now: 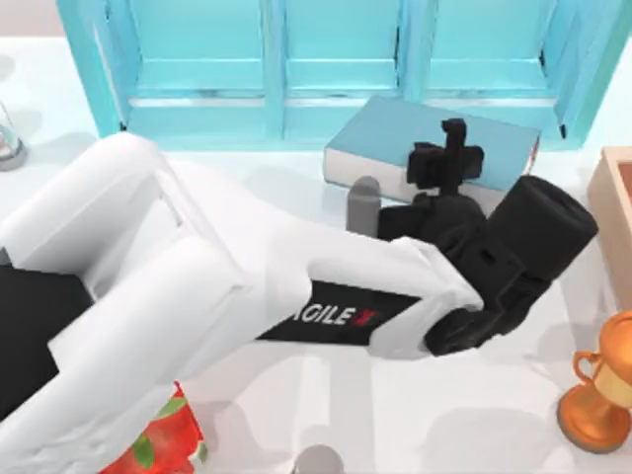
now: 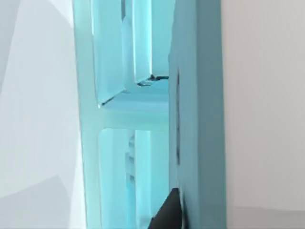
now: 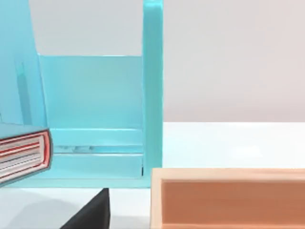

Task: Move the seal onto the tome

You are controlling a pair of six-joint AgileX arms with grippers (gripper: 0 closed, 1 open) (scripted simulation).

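The tome (image 1: pixel 387 136) is a flat teal-blue book lying in front of the shelf at the back right; its page edges (image 3: pixel 23 156) also appear in the right wrist view. My left arm reaches across the table, and its gripper (image 1: pixel 451 148) hangs over the tome's right half. One dark fingertip (image 2: pixel 167 213) of it shows close to the shelf in the left wrist view. The seal is hidden. A dark part of my right gripper (image 3: pixel 90 214) sits low near the wooden box.
A teal shelf unit (image 1: pixel 336 59) runs along the back. A grey round knob (image 1: pixel 363 202) stands just before the tome. A wooden box (image 1: pixel 617 202) is at the right edge, an orange trophy cup (image 1: pixel 602 395) at the front right, and a red patterned item (image 1: pixel 163 444) at the front left.
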